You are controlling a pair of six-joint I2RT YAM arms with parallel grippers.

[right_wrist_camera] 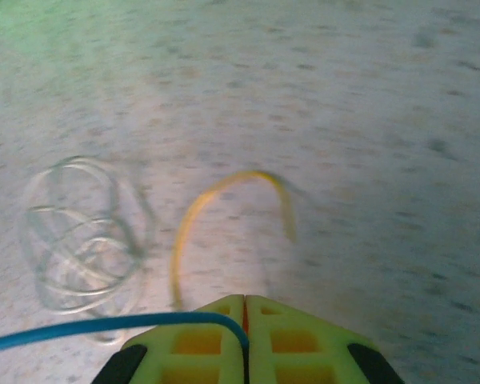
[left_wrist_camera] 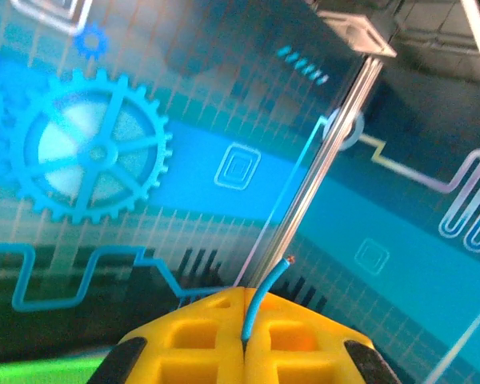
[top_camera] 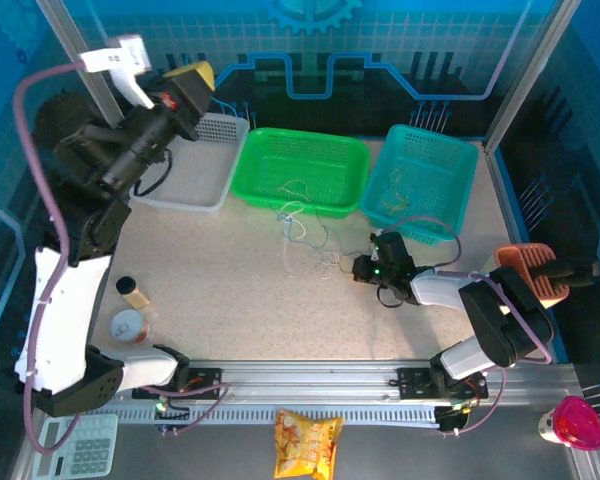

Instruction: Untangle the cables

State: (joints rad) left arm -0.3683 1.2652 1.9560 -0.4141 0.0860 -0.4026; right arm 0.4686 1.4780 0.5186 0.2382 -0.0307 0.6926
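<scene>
My left gripper [top_camera: 202, 75] is raised high at the back left, above the white basket. In the left wrist view its yellow jaws [left_wrist_camera: 244, 292] are shut on a blue cable [left_wrist_camera: 268, 288], whose short end pokes up past the tips. My right gripper [top_camera: 362, 268] is low over the table beside the loose cables [top_camera: 325, 262]. Its jaws [right_wrist_camera: 245, 298] are shut on a blue cable [right_wrist_camera: 104, 323] that leads off to the left. In front of them lie a yellow cable [right_wrist_camera: 216, 190] bent in an arc and a white cable [right_wrist_camera: 80, 232] in a coil.
Three baskets line the back: white [top_camera: 180, 200], green [top_camera: 250, 175] with thin wires inside, and teal [top_camera: 470, 160]. A small brown cylinder [top_camera: 132, 291] and a round cup [top_camera: 128, 325] stand near the left arm. A snack bag [top_camera: 307, 440] lies in front of the rail.
</scene>
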